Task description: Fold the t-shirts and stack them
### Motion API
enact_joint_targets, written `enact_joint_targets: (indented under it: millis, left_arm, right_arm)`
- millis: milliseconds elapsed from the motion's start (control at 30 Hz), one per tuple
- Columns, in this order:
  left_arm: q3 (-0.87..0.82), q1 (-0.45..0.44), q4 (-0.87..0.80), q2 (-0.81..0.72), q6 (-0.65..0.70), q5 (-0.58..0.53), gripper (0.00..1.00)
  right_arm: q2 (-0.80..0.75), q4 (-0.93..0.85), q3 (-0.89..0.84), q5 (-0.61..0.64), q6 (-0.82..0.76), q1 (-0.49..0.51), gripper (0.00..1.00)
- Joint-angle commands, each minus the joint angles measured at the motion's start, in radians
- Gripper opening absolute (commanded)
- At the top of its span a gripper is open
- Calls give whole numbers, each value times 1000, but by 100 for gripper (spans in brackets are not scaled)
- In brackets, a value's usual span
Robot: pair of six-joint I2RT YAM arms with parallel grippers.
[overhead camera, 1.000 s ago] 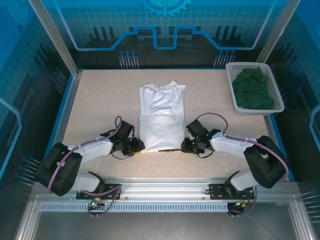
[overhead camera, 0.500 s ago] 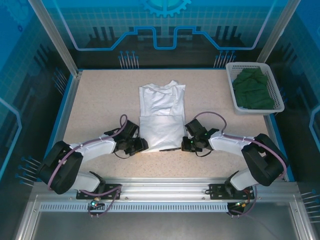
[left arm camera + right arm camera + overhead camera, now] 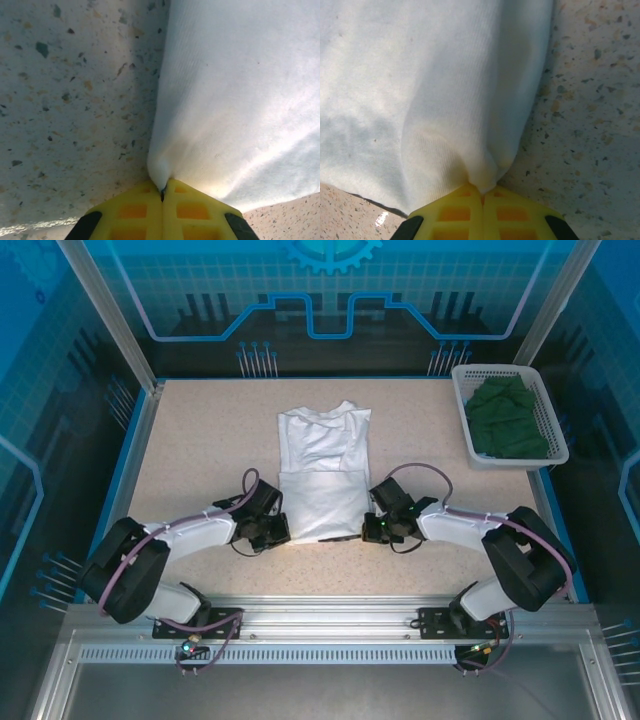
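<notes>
Left gripper (image 3: 287,531) is squeezed shut on the near left corner of the white t-shirt (image 3: 322,480). Up close in the left wrist view, its two yellow fingers (image 3: 135,210) press together, and a little tip of white cloth is pinched between them. The shirt spreads away from the fingers, up and to the right. The speckled table (image 3: 200,440) lies on the left.

Right gripper (image 3: 366,530) is squeezed shut on the near right corner of the same shirt. In the right wrist view a bunched bit of cloth goes in between its fingers, and the shirt spreads up and to the left.

The white t-shirt lies in the middle of the table, folded into a long shape. The two grippers are at its near edge, one on each side. The dark green t-shirt (image 3: 510,420) sits in the white basket (image 3: 462,415) at the far right corner of the table, well apart from both grippers.
</notes>
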Motion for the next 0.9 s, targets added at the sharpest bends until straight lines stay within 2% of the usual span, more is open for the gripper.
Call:
enact_joint_targets:
  millis: [0,233,467,567,700,767,867]
  left_arm:
    - [4,-16,-93,-13,11,-34,0]
    - [-49,-128,-255,-207,-1,2,0]
    - [-95,-251,-325,-394,-84,86,0]
    - [-105,-253,-340,-480,-120,127,0]
    - [-36,-239,-369,-517,-118,120,0]
    - [19,-202,-356,-487,-113,146,0]
    - [79,-130,-284,-426,-120,212,0]
  right_arm:
    - [-27,-116,-30,-20,41,20,0]
    - [-211,-175,-148,-29,142,141,0]
    - [-410,-278,-203,84,323,350,0]
    - [-530,-321,-219,123,397,407,0]
    - [-719,-434,-188,205,446,418,0]
    - [-797,-481,-149,257,449,401,0]
    - [-821,-518,-73,269,396,326,0]
